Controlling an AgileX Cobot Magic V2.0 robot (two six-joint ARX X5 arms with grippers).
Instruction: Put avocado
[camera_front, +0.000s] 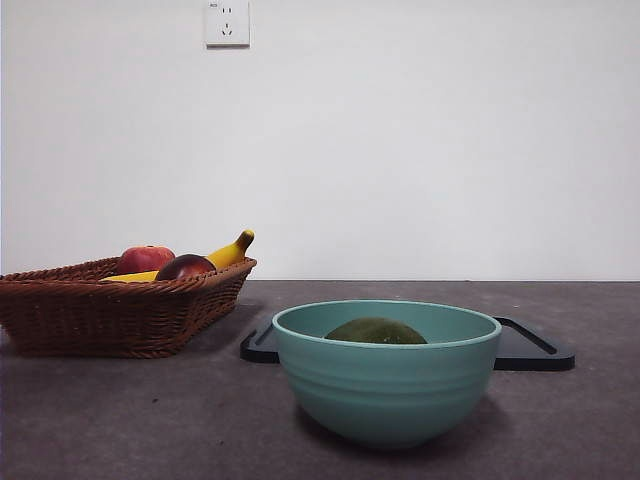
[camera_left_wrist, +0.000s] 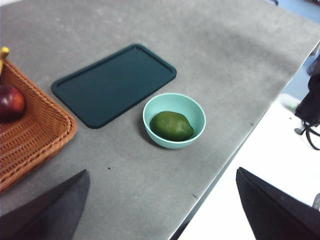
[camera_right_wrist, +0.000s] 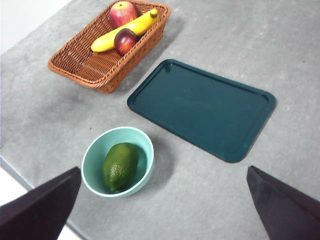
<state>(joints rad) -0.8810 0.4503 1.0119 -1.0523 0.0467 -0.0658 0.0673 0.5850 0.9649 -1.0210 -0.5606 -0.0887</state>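
Front view shows you the avocado (camera_front: 375, 332) lying in the teal bowl (camera_front: 386, 390) on the worktop (camera_front: 120, 420), near the dark tray (camera_right_wrist: 202, 107); your left tool (camera_left_wrist: 160, 210) and right tool (camera_right_wrist: 162, 210) both hang wide and empty above.

- I see the avocado (camera_right_wrist: 120, 165): a dull dark-green, oval fruit with matte, slightly mottled skin.
- It lies on its side inside a pale teal bowl (camera_right_wrist: 92, 150), resting on the bottom, whole and uncut.
- In the front view only its rounded top (camera_front: 376, 331) shows above the rim.
- The bowl stands near the table's front edge, roughly midway along it.
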